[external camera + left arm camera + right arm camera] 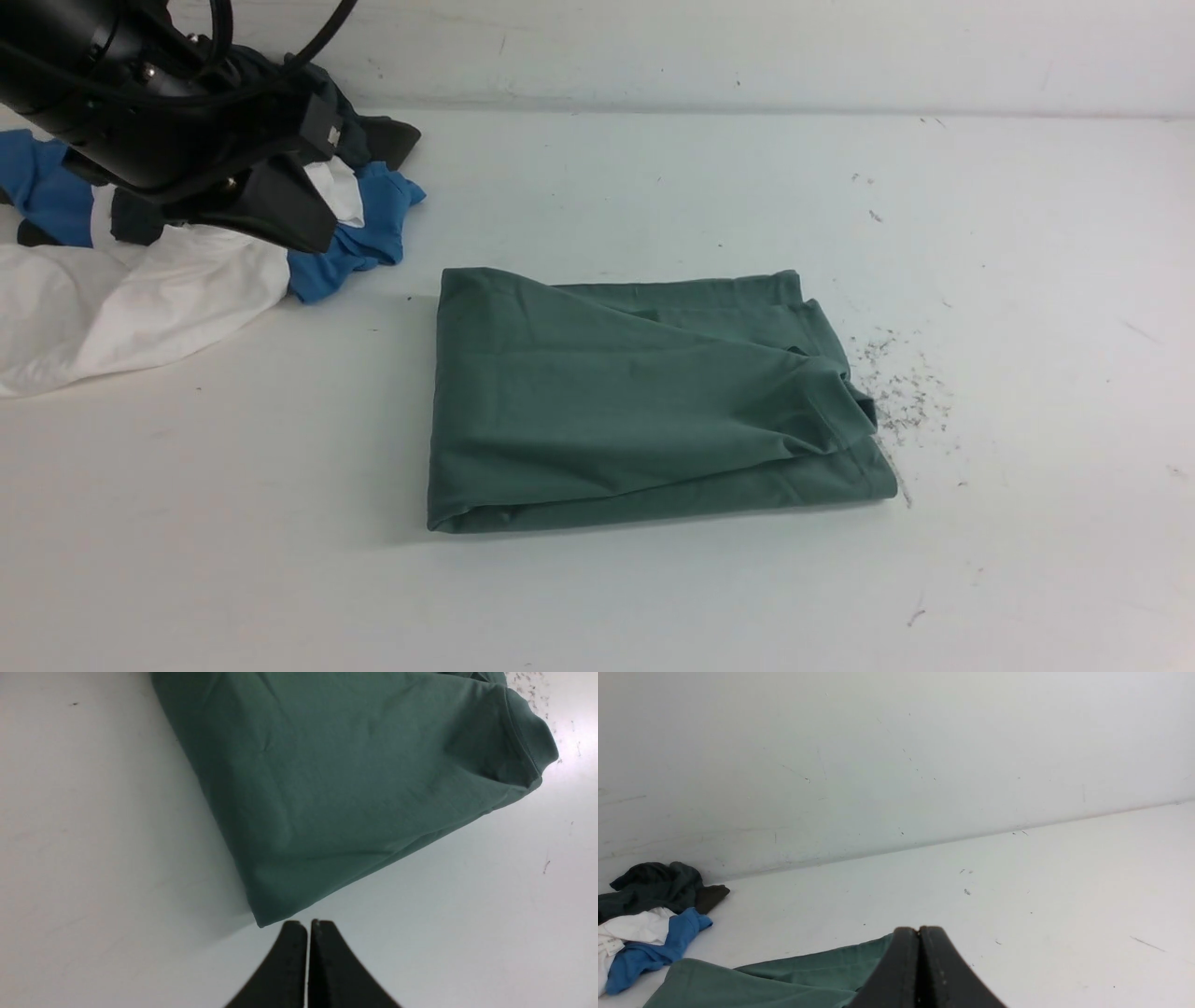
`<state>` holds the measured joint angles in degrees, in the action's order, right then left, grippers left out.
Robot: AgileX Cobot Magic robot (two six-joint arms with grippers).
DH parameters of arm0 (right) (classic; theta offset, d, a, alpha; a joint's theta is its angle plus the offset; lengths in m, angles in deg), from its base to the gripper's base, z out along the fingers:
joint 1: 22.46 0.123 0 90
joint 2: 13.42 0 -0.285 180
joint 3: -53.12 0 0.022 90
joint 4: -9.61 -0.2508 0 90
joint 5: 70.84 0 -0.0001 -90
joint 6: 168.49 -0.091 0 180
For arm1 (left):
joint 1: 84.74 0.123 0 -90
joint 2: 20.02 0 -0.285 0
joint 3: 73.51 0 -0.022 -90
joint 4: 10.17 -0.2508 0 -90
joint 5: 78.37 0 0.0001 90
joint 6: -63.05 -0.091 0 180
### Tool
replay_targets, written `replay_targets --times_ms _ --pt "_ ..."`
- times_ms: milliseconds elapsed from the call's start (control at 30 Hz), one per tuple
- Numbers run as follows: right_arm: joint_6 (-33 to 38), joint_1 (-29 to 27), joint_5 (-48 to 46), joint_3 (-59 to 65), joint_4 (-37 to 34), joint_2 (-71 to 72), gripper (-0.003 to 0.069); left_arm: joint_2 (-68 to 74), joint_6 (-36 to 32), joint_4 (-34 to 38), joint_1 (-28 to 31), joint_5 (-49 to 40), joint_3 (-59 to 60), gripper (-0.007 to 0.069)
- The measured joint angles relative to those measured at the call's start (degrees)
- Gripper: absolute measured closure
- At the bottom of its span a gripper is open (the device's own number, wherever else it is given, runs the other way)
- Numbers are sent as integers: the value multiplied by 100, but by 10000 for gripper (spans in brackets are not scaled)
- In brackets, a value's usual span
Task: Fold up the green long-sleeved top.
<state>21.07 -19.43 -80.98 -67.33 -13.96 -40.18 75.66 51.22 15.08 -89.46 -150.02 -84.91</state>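
**benchbot:** White table [653, 597] and a scuffed white wall [747, 47] behind it, that's all the room we get. From the front we see the green top [644, 397] lying mid-table, folded into a rough rectangle, with a cuff or hem poking out at its right edge. A scatter of dark specks [901, 387] sits on the table just right of it.

**foldfan:** Only the front shows our left arm, up at the far left over the clothes pile [140, 280] of white, blue and dark pieces. Its wrist view gives us the left gripper [308, 926] with both fingers pressed together and holding nothing, just off a corner of the top.

**benchbot:** The right arm isn't in the front view at all. Its own camera shows the right gripper [919, 931] pinched closed too, empty, with the top's edge beneath and behind it, and the pile far off by the wall.

**foldfan:** We can't spot the neck, label or logo anywhere. The pile is cut off at the frame edge and partly hidden by the arm.
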Motion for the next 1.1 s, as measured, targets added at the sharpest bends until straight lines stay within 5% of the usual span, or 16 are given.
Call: replay_targets --times_ms 500,867,1100 --pt "-4 22 -229 130 27 206 673 0 -5 4 0 0 0 629" --pt "-4 212 -547 1901 1582 1874 673 -40 -6 -37 0 0 20 629" --pt "-11 212 -1100 1908 1781 1957 673 -604 65 -66 0 4 111 629"
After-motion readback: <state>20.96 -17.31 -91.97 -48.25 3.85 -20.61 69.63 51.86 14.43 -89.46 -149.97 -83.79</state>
